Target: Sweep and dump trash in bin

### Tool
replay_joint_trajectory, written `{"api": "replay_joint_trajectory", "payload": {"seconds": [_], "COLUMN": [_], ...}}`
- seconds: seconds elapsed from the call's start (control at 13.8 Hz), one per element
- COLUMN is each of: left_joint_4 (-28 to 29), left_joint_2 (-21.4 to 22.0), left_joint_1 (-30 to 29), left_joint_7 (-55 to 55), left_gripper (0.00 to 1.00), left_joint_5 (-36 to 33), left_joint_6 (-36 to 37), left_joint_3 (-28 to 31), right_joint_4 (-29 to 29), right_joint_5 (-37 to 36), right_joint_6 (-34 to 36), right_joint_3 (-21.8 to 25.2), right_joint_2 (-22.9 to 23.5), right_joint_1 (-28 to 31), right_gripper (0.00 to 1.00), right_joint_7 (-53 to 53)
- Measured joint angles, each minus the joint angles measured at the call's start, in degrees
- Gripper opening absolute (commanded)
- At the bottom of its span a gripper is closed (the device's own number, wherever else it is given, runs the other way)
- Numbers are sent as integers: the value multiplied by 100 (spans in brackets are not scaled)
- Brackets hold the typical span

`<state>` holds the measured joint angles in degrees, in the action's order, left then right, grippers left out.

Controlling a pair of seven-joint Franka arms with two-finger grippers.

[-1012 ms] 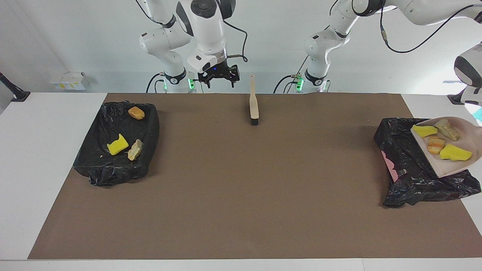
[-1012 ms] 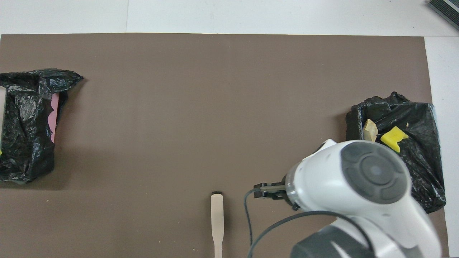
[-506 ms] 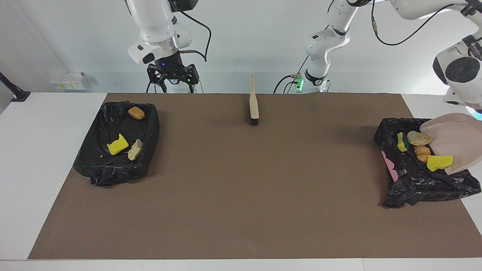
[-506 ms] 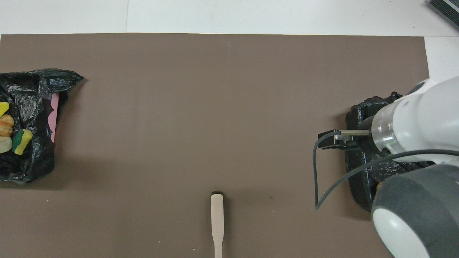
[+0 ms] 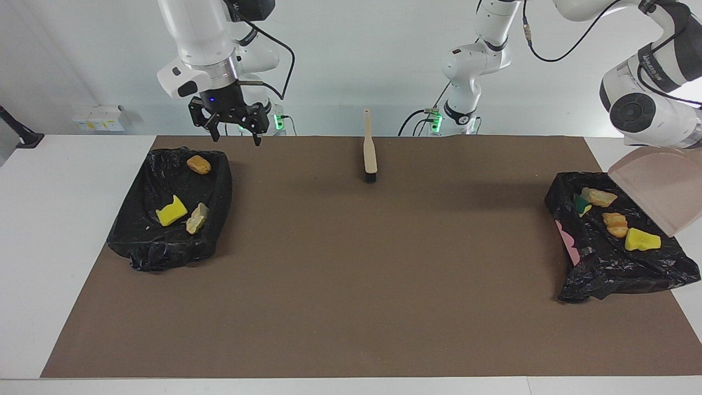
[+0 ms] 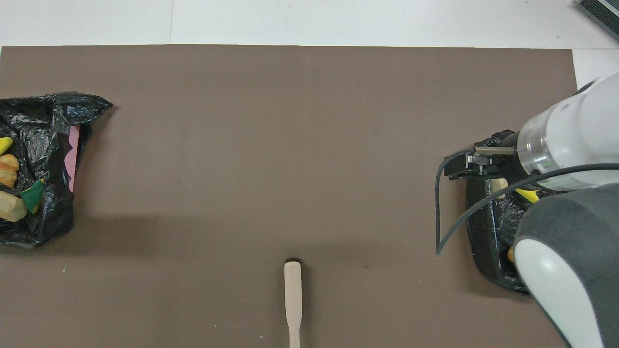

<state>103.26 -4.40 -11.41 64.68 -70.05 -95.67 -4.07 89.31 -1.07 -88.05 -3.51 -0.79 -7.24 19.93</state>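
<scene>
The beige dustpan (image 5: 655, 189) hangs tipped steeply over the black-lined bin (image 5: 603, 263) at the left arm's end, under the left arm's wrist; the left gripper is cut off by the view's edge. Trash lies in this bin: a yellow chunk (image 5: 641, 240), an orange lump (image 5: 615, 222), a tan lump (image 5: 599, 196), and a green-and-yellow piece (image 5: 580, 204). They also show in the overhead view, such as the orange lump (image 6: 8, 169). My right gripper (image 5: 233, 130) is open and empty in the air over the edge of the other bin (image 5: 164, 241).
The bin at the right arm's end holds a yellow chunk (image 5: 171, 210), a tan lump (image 5: 196, 218) and an orange lump (image 5: 198, 164). A wooden brush (image 5: 370, 148) lies on the brown mat near the robots, midway between the arms. The right arm (image 6: 566, 145) covers most of its bin from above.
The dustpan has tipped up and its pieces have slid into the bin at the left arm's end. My right gripper has moved from beside the brush to over the other bin.
</scene>
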Motion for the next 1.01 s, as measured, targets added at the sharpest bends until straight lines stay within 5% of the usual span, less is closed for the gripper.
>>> {"api": "replay_joint_trajectory", "payload": {"seconds": [0.8,1.01], "left_joint_4": [-12,-16], "left_joint_2": [298,303], "left_joint_1": [1102,1184], "left_joint_7": [-3527,-4577], "left_gripper": [0,0], "left_joint_5": [3193,4623], "left_joint_6": [1227,1212], "left_joint_3": [-29,-39], "right_joint_4": [-165,-170], "right_joint_5": [1,1], "right_joint_6": [386,493], "right_joint_3": [395,423], "right_joint_2": [-251,-240], "right_joint_1": [92,108], "right_gripper": [100,100], "right_joint_7": [-448,-451]}}
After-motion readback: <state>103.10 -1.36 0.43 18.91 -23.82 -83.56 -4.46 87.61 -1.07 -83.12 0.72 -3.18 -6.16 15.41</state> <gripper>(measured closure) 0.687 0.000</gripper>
